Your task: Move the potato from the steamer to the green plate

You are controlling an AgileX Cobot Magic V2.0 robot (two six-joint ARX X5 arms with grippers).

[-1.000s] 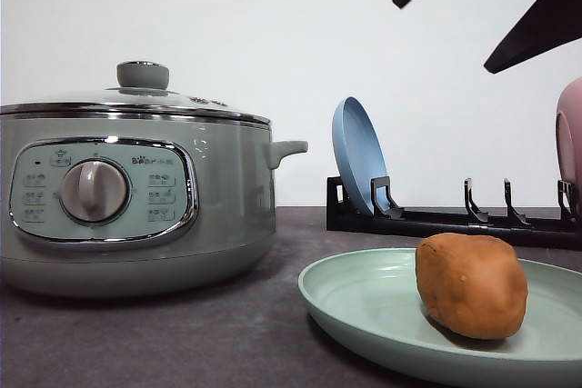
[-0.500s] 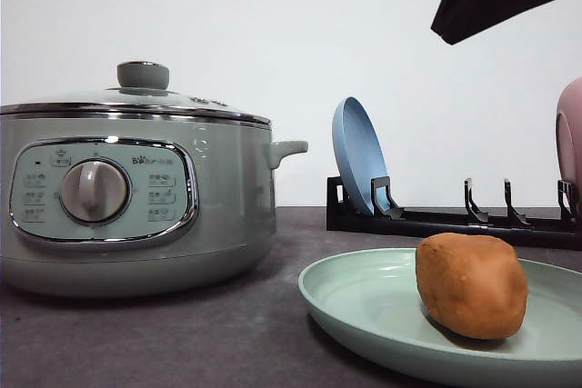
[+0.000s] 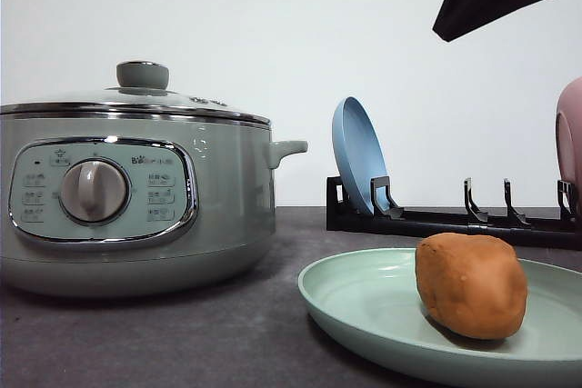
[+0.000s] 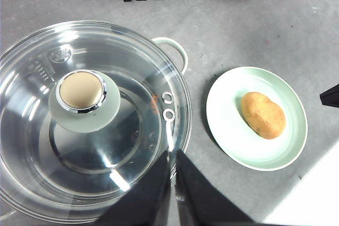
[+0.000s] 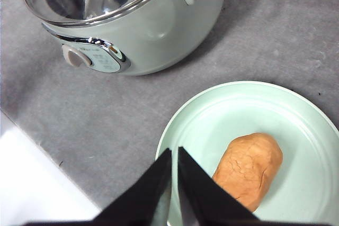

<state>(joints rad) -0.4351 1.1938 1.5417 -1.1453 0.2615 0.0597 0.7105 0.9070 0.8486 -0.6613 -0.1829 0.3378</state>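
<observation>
The potato lay on the green plate, apart from the lidded steamer. It sat well below the right gripper, its long axis slanting away from the pressed-together jaws (empty, judging by the thin gap). The left gripper, jaws also together, hung over the steamer's glass lid, farther from the potato. The transfer looked complete.

Potato on green plate (right of the steamer).
</observation>
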